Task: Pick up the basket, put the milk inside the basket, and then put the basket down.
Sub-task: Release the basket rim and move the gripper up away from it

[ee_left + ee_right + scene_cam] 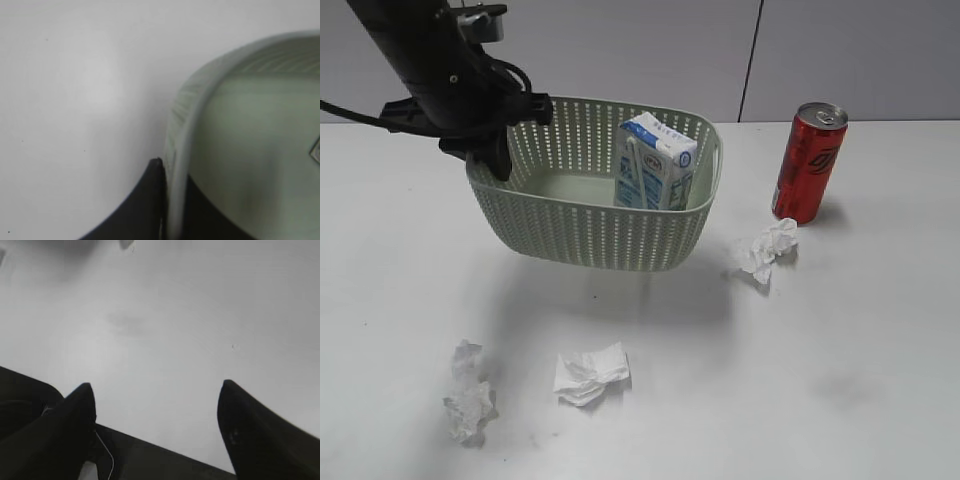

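Note:
The pale green basket [590, 230] hangs tilted above the white table, its shadow on the table below it. My left gripper [498, 160] is shut on the basket's left rim; the left wrist view shows the rim [187, 150] pinched between the black fingers [172, 200]. The white and blue milk carton [653, 162] stands inside the basket toward its right end. My right gripper [155, 400] is open and empty over bare table; it does not show in the exterior view.
A tall red drink can [808, 162] stands at the right. A crumpled tissue [766, 248] lies near the can. Two more tissues lie at the front, one [588, 374] in the middle and one [468, 392] at the left.

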Controlling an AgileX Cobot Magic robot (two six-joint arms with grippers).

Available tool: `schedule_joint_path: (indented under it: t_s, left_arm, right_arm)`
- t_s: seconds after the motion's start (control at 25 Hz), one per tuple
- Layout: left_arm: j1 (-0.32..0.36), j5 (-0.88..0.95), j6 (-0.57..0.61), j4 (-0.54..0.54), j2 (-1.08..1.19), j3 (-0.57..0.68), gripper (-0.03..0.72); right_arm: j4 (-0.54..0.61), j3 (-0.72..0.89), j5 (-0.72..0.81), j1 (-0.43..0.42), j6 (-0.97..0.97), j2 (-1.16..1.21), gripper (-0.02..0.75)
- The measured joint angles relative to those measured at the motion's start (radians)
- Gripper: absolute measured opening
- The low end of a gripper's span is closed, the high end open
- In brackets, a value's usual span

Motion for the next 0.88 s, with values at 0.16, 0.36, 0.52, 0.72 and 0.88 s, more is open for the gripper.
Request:
schedule_joint_path:
  t_s: [0.16,0.36,0.52,0.72,0.88]
  left_arm:
    - [0.000,0.000,0.000,-0.002,0.000,0.000,-0.015]
    - [0.000,0.000,0.000,-0.003,0.000,0.000,-0.015]
    - [0.000,0.001,0.000,-0.003,0.000,0.000,-0.015]
    - [0.000,0.000,0.000,-0.004,0.000,0.000,-0.015]
    - [0.000,0.000,0.000,-0.004,0.000,0.000,-0.015]
  right_arm:
    - [0.000,0.083,-0.004,0.000,0.000,-0.165,0.574]
    - [0.000,0.093,-0.004,0.000,0.000,-0.216,0.574]
    - [0.000,0.094,-0.005,0.000,0.000,-0.216,0.574]
    - [0.000,0.094,-0.005,0.000,0.001,-0.220,0.574]
    - [0.000,0.096,-0.006,-0.019,0.001,-0.280,0.572]
